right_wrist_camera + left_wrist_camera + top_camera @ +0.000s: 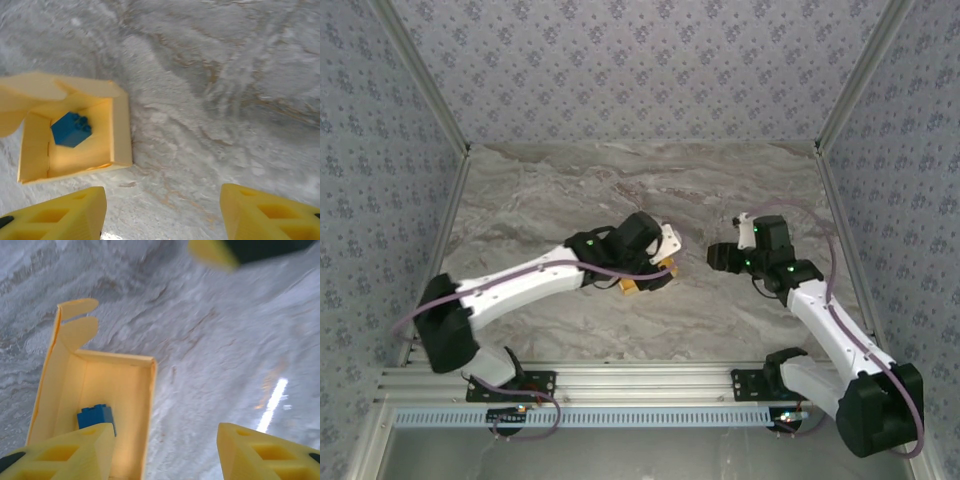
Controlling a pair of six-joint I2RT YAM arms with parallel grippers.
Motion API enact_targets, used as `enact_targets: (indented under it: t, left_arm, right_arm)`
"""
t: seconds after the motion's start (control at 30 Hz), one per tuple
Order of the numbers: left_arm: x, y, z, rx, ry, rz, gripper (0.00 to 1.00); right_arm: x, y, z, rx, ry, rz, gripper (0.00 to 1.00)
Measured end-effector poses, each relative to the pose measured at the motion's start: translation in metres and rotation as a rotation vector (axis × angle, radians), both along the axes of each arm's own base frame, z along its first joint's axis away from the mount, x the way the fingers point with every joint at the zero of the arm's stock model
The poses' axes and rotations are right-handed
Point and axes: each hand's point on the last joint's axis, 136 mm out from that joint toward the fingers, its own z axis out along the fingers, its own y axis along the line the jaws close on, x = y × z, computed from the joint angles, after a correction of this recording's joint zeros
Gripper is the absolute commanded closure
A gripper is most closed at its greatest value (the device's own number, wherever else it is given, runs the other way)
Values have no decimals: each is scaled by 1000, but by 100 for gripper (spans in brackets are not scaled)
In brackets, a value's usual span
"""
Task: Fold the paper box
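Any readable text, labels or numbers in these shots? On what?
None.
The box, blue cube, table, left claw and right claw carry no print.
The wallpaper has a repeating motif, no letters.

We see a grey marbled table (200,340) beneath the left gripper (165,432), a bright streak of light (272,402) glinting just ahead of it, and blue-grey floral walls (640,60) in metal framing (443,110) well beyond and to either side.

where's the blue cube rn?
The blue cube sits inside the open paper box, on its floor. From above, the box lies mid-table under the left gripper, to the left of the right gripper.
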Motion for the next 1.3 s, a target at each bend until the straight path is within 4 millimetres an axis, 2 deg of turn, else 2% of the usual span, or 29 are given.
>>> enact_targets:
  t: [0.13,0.23,0.33,0.4,0.47,0.6,0.7,0.97,1.1,1.3]
  left_arm:
    - [-6,31,36,-132,21,77,41]
    - [4,65,43,-187,53,211,40]
    - [13,98,29,-198,113,359,38]
    - [15,116,13,-191,164,443,36]
    - [12,125,-2,-186,212,492,33]
    - [3,130,-24,-185,303,532,30]
    - [0,129,-34,-187,342,552,30]
    - [17,116,-50,-216,358,591,31]
    - [31,118,-69,-159,330,634,38]
    - [49,118,-88,-70,290,661,57]
  right_arm:
    - [0,30,-2,-52,-57,122,35]
    - [11,39,-11,-88,-61,158,35]
    - [25,48,-20,-114,-66,188,36]
    - [33,56,-24,-125,-80,215,36]
    - [37,65,-27,-136,-96,246,37]
    - [47,83,-29,-158,-136,309,38]
    - [55,91,-30,-170,-162,333,40]
    - [65,101,-32,-195,-200,375,48]
    - [64,103,-33,-206,-205,388,55]
    - [66,107,-28,-215,-225,395,65]
